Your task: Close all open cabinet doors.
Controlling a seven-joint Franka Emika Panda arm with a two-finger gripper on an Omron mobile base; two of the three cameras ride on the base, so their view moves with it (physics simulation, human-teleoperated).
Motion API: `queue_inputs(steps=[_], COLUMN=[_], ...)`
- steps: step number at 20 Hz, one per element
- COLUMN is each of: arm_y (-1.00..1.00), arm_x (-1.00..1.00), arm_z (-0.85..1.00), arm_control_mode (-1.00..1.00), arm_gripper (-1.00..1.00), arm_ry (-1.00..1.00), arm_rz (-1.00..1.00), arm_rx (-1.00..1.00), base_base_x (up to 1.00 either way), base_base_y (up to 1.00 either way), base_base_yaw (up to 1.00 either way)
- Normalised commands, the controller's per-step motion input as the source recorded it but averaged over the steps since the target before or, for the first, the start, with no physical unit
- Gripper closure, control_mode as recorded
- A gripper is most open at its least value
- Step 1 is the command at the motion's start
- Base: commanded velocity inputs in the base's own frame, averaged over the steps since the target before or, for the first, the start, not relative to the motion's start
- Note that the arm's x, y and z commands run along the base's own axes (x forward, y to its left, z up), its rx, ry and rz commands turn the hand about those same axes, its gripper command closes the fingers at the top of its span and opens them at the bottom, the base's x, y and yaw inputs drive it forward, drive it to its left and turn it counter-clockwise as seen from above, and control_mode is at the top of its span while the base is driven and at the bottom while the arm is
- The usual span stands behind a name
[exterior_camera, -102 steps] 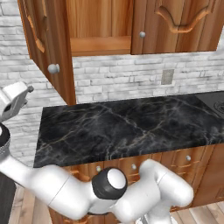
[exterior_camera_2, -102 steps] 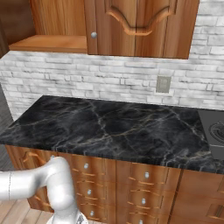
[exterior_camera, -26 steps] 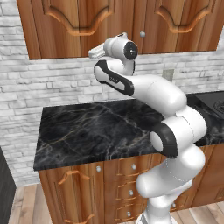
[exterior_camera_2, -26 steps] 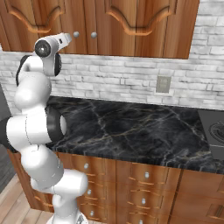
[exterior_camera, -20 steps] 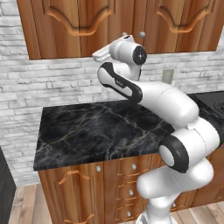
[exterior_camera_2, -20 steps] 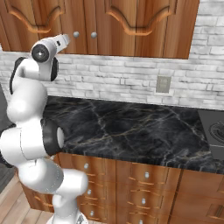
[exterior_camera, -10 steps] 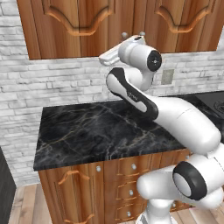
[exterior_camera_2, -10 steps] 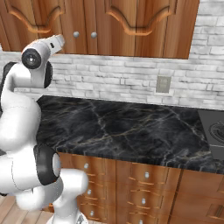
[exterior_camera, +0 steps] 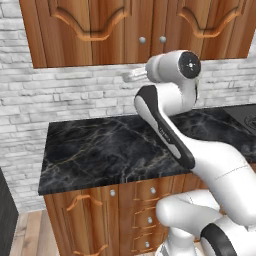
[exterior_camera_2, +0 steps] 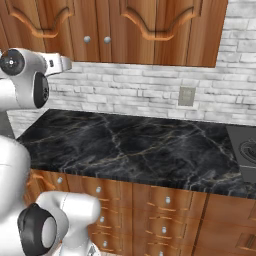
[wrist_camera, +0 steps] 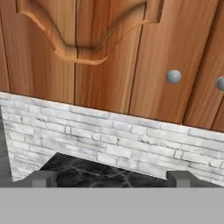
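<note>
Left base view: cabinet doors (exterior_camera: 95, 30) run along the top of the wall, reddish-brown with arch carvings, all flush and shut; two silver knobs (exterior_camera: 143, 39) sit side by side at the seam of the middle pair. The gripper (exterior_camera: 131, 76) sticks out to the left from the white arm's wrist, just below the door bottoms, in front of the white brick wall (exterior_camera: 75, 95). Jaw spread is hard to read from this side. Black marble counter (exterior_camera: 115, 145) lies below, with wooden drawer fronts (exterior_camera: 150, 192) under it.

Right base view: same cabinet doors (exterior_camera_2: 150, 30) up top, closed. Gripper (exterior_camera_2: 64, 63) points right from the arm at far left, just beneath the doors, nothing in it. Grey wall outlet (exterior_camera_2: 187, 96) sits on the brick to the right, a stove burner (exterior_camera_2: 246, 150) at the right end of the counter (exterior_camera_2: 130, 145).

Hand view: the two dark fingertips (wrist_camera: 43, 179) stand far apart, wide open, empty gap between. Ahead are closed cabinet doors (wrist_camera: 87, 48) with a knob (wrist_camera: 173, 76), brick wall (wrist_camera: 109, 135) below.
</note>
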Motion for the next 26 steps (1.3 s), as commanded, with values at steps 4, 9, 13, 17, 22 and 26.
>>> queue_inputs(steps=[4,9,13,17,22,26], arm_y=[-0.16,-0.29,-0.54,-0.60,-0.53,-0.35], arm_x=[-0.80,-0.90,-0.76,-0.37,-0.09,-0.10], arm_z=[0.00,-0.20,-0.95,-1.00,-0.99,-0.57], arm_control_mode=[-1.00,-1.00,-1.00,-1.00,-1.00,-1.00], arm_gripper=[-1.00,-1.00,-1.00,-1.00,-1.00,-1.00], arm_ry=[0.47,0.38,0.08,0.00,-0.03,-0.03], arm_rz=[-0.17,-0.11,-0.01,0.00,0.02,0.06], arm_rx=[0.14,0.13,0.02,-0.01,-0.02,0.00], base_base_x=[0.00,0.00,0.00,0.00,0.00,0.00], base_base_y=[0.00,0.00,0.00,0.00,0.00,0.00], base_base_yaw=[0.00,0.00,0.00,0.00,0.00,0.00])
